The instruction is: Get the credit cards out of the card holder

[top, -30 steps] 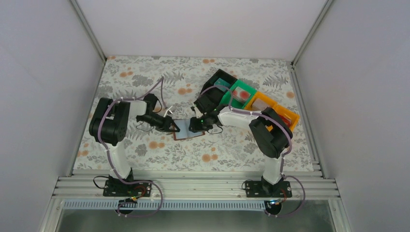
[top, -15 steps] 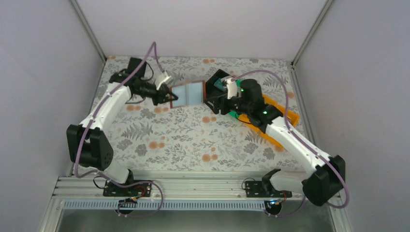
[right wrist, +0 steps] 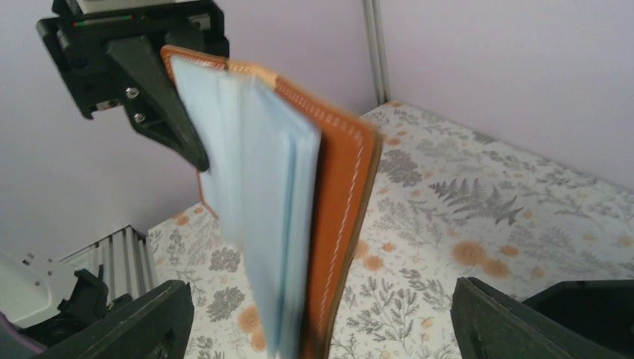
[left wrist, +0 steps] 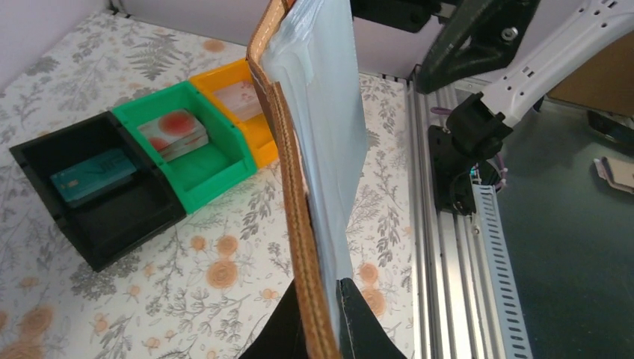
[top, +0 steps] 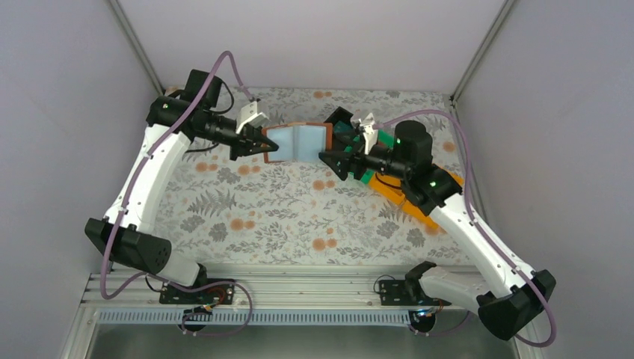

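Card holder [top: 299, 142] edge clamped by left tool [top: 265, 146].

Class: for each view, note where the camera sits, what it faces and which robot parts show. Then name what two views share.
Top: above, behind the bases; looks down on the table; left arm and right arm show.
Left wrist: on the left arm; faces wallet, bins beyond; left gripper shut on wallet.
Right wrist: on the right arm; faces wallet; open right gripper frames it.
Shared: both wrist views show the wallet.
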You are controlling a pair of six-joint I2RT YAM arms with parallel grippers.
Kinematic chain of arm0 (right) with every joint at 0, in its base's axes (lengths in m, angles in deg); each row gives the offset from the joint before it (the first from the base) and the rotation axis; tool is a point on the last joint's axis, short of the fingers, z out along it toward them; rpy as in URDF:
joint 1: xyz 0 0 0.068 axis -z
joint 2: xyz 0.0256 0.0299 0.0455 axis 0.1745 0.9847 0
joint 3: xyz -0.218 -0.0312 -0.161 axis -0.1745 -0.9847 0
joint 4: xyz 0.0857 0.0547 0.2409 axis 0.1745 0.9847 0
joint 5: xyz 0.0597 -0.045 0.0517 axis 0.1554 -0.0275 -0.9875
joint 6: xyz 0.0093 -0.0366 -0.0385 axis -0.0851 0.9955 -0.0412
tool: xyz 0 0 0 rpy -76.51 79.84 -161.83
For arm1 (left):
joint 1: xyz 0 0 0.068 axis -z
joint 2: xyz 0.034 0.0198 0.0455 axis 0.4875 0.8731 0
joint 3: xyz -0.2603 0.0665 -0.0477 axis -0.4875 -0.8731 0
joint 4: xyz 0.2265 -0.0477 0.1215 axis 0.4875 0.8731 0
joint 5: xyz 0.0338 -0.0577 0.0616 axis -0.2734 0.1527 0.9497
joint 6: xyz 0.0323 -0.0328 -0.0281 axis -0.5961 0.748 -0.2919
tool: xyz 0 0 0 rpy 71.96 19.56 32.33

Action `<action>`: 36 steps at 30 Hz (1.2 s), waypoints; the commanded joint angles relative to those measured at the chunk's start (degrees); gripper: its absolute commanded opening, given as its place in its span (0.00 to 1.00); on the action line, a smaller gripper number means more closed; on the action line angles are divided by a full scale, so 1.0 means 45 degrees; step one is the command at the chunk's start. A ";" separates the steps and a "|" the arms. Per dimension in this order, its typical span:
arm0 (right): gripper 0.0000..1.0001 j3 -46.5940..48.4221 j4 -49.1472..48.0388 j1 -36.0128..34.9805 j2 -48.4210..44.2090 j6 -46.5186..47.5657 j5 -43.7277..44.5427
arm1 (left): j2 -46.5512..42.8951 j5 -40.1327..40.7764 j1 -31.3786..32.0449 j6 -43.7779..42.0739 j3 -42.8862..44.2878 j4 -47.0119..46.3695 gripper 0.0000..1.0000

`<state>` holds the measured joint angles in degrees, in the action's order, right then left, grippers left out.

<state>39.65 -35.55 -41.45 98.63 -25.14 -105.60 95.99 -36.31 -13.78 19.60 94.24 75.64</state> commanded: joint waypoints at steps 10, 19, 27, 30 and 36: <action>0.56 0.0927 0.1446 0.0359 -0.0598 0.1904 0.0034 | -0.0552 0.0020 0.0415 -0.0194 0.1190 0.0937 0.02; 0.70 0.0989 0.1830 0.0375 -0.0255 0.2202 -0.1553 | -0.0416 0.0060 0.0675 0.0141 0.1131 0.0613 0.02; 0.39 0.1097 0.1756 0.0369 0.0224 0.2198 -0.2244 | -0.0497 0.0153 0.0825 0.0077 0.1039 0.0605 0.02; 0.33 0.0996 0.1779 0.0375 0.0163 0.2436 -0.2356 | -0.0515 0.0193 0.0855 -0.0064 0.1018 0.0653 0.02; 0.30 0.1068 0.1597 0.0369 0.0311 0.2108 -0.2517 | -0.0503 0.0246 0.1049 0.0053 0.0754 0.0362 0.03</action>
<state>42.80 -27.38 -40.11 99.55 -14.91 -115.44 94.55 -34.45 -10.13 19.84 98.18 78.76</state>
